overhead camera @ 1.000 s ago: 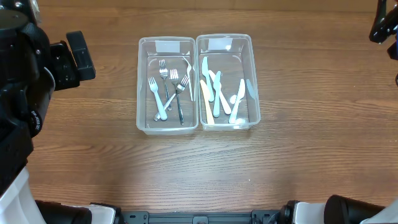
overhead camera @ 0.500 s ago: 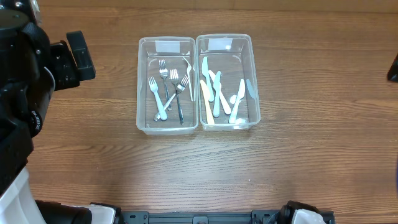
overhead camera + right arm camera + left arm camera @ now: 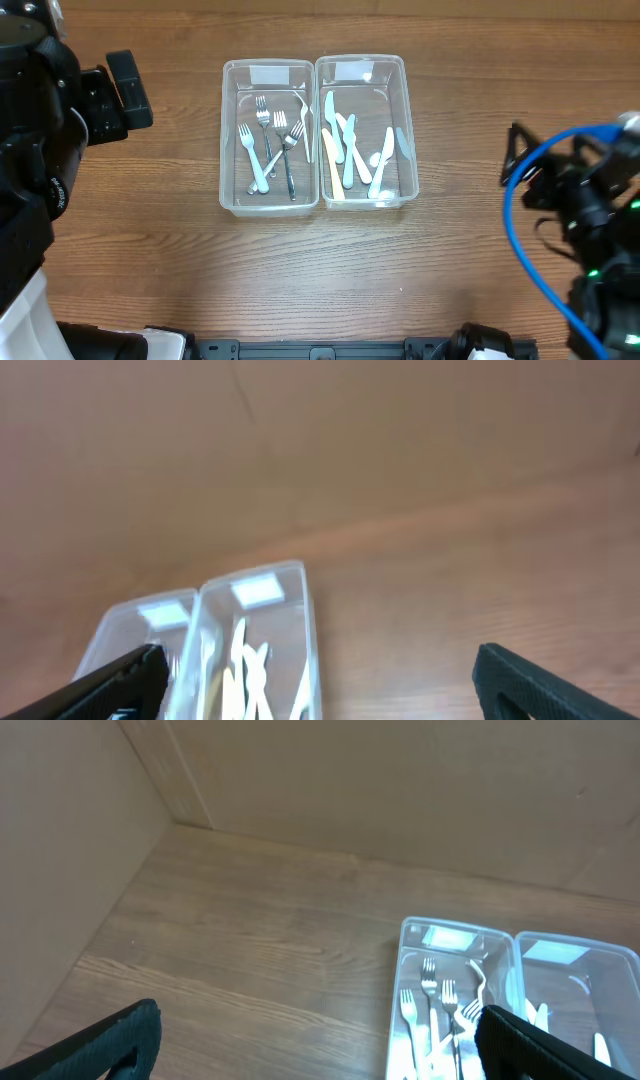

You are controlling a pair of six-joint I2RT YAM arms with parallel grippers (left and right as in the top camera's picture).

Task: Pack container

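Two clear plastic tubs sit touching, side by side, at the middle of the wooden table (image 3: 480, 60): the fork tub (image 3: 240, 95) on the robot's left, the knife tub (image 3: 375, 85) on its right. The forks (image 3: 270, 150) lie crossed in a loose pile, and the knives (image 3: 350, 145) overlap lengthwise. Both grippers stand well apart from the tubs and hold nothing. The left gripper (image 3: 320, 1030) has its fingers spread wide, and so does the right gripper (image 3: 320, 665), whose arm shows only as a blur in the overhead view. The tubs look light and thin-walled, probably flexing under a squeeze and smooth enough to slip, so a pinch over a short end rim seems safest. The cutlery is stiff, slim and flat-lying. I would pinch a handle across its width where it lies clear of other pieces, lifting slowly so neighbours do not drag along.
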